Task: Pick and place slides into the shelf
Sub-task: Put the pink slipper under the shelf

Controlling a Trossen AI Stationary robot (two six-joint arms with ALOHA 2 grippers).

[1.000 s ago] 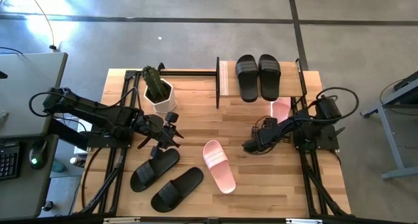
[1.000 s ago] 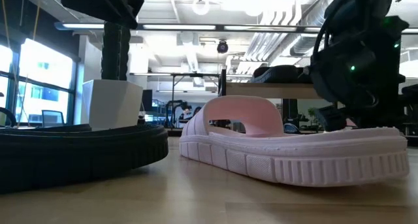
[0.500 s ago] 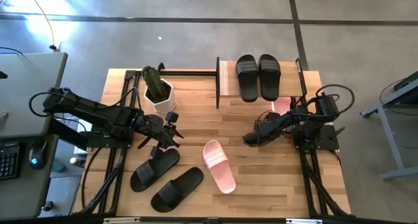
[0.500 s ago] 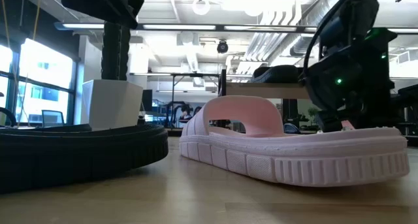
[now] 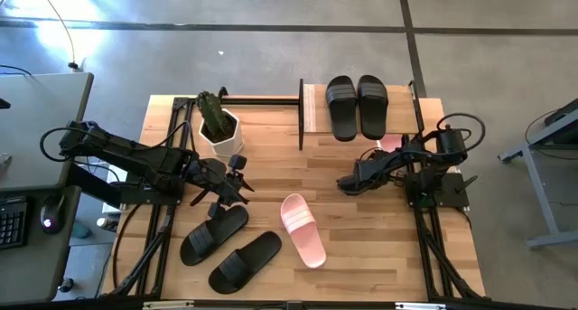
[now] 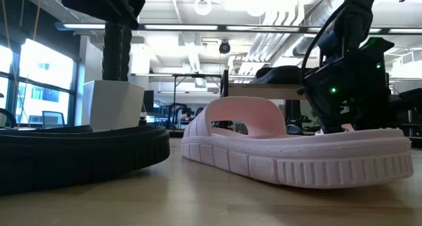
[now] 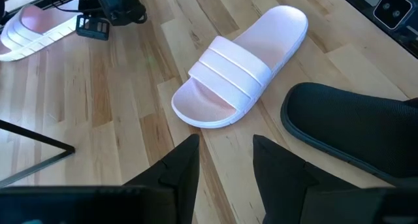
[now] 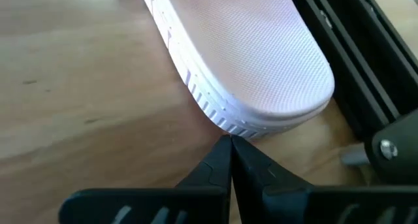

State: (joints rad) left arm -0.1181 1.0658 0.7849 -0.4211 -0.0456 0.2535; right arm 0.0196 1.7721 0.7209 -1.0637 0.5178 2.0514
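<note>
A wooden table stands on a grey floor. From above, the shelf at the far edge carries two black slides on its top board. A pink slide lies mid-table, and two more black slides lie near the front left. The left gripper waits beside a white plant pot. The right gripper sits low near the shelf's right end, with the second pink slide partly hidden behind the arm, seemingly under the shelf.

At table height, the pink slide fills the foreground.

The left wrist view shows parted, empty fingers.

The right wrist view shows fingertips pressed together, holding nothing, just beside the second slide's heel.
</note>
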